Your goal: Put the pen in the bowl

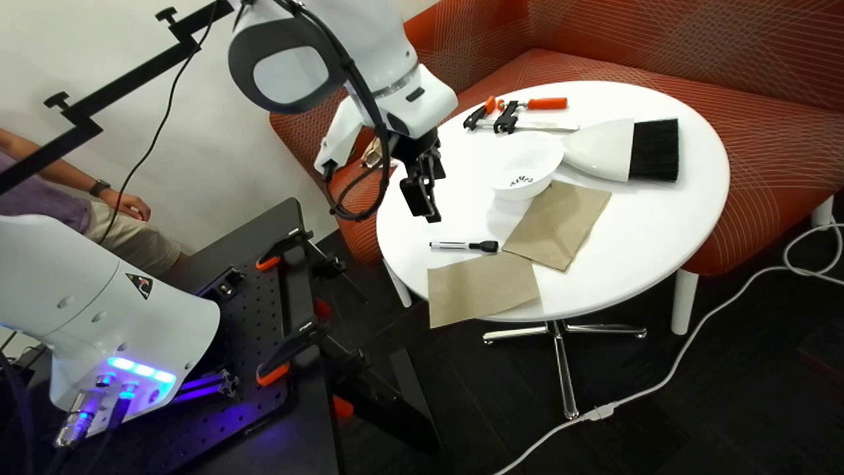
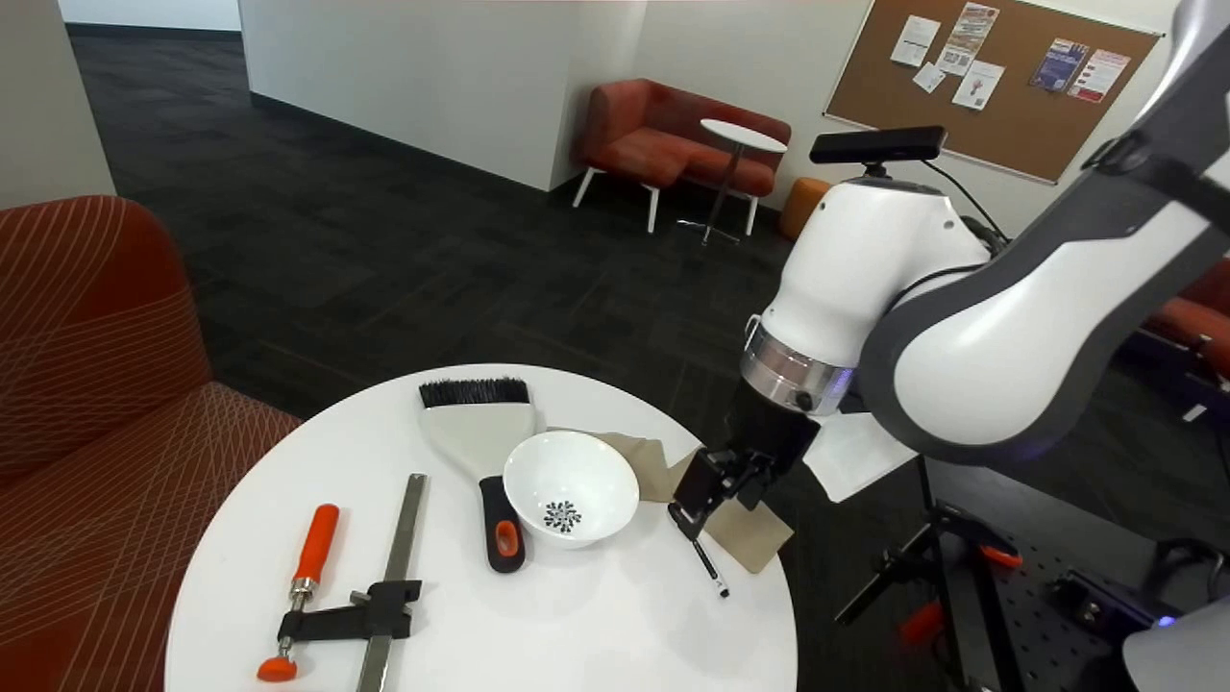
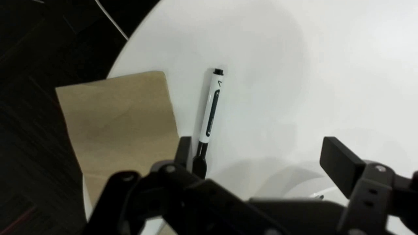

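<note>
You have one gripper (image 3: 256, 151) hanging over the white table (image 1: 653, 231), its two fingers wide apart. One pen (image 3: 210, 112), white with a black cap, lies flat on that tabletop, and in your wrist view one finger shows just beside the cap, with the gripper covering its tip. And there's your one bowl (image 2: 577, 461), upright, a dark pattern at its bottom, with the pen outside it, nearby on the table. Brown napkins (image 1: 484, 290), you count two patches: one pokes past the table's edge, the other sits just beside the bowl, though you can't tell whether that one is a stack. One brush (image 1: 597, 152), black-bristled, handle by the bowl. One bar clamp (image 2: 384, 601) with an orange handle, and two edge clamps (image 1: 290, 346) on your black stand (image 1: 310, 409).
</note>
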Robot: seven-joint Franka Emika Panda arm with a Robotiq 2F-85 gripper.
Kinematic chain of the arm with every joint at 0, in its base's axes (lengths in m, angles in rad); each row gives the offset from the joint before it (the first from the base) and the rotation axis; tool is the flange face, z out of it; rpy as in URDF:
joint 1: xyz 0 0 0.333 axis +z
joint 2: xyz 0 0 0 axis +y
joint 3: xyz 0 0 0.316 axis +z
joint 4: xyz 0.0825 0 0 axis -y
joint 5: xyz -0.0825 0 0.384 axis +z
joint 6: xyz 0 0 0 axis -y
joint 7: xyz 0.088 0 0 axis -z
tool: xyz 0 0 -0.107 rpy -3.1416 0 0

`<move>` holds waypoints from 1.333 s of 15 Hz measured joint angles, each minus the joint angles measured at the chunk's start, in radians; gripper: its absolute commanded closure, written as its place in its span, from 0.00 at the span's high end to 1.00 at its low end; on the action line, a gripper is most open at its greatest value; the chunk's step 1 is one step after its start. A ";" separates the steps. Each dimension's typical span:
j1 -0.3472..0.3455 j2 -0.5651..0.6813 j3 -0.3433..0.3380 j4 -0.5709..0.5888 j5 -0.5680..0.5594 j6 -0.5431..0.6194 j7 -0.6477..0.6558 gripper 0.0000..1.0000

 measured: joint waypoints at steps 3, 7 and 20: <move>0.000 0.086 -0.002 0.040 0.002 0.034 0.004 1.00; -0.002 0.166 -0.005 0.079 0.009 0.060 0.004 1.00; -0.024 0.263 -0.005 0.146 0.012 0.083 0.004 0.20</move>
